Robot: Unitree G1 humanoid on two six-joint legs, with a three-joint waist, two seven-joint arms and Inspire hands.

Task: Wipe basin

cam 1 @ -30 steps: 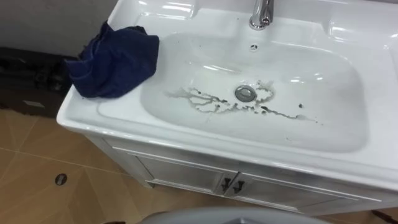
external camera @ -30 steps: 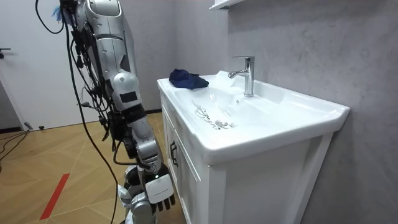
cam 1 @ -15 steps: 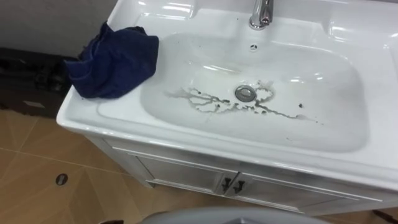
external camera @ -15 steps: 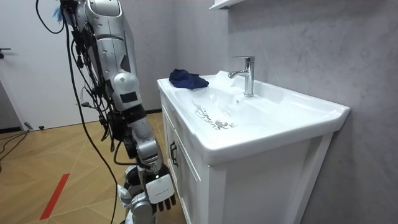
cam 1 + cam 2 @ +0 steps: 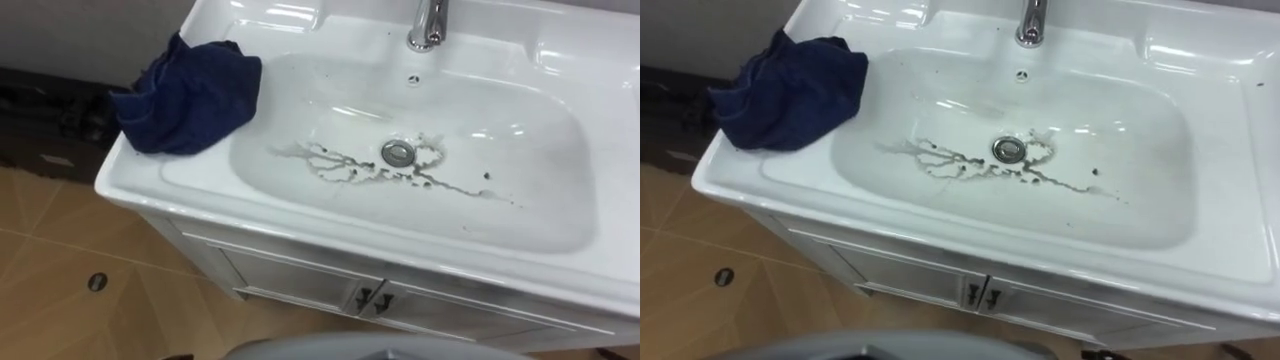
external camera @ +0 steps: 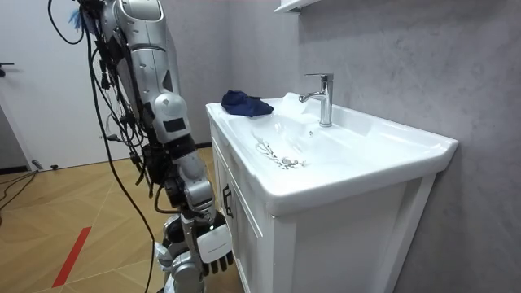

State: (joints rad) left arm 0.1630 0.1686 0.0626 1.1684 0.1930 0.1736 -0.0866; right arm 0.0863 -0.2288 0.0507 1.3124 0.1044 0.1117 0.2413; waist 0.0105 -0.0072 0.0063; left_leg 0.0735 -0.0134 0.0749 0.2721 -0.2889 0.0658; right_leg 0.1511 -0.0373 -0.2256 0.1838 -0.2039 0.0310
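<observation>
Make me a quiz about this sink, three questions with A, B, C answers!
1. Where on the basin is the cloth?
A. in the middle
B. on the left rim
C. on the right rim

2. What colour is the cloth?
A. dark blue
B. red
C. yellow

3. How does the basin look inside?
A. full of water
B. spotless
C. streaked with dirt round the drain

Answers:
1 B: the cloth lies bunched on the rim's left corner.
2 A: it is dark blue against the white basin.
3 C: dark streaks and specks spread out from the drain, with no standing water.
</observation>
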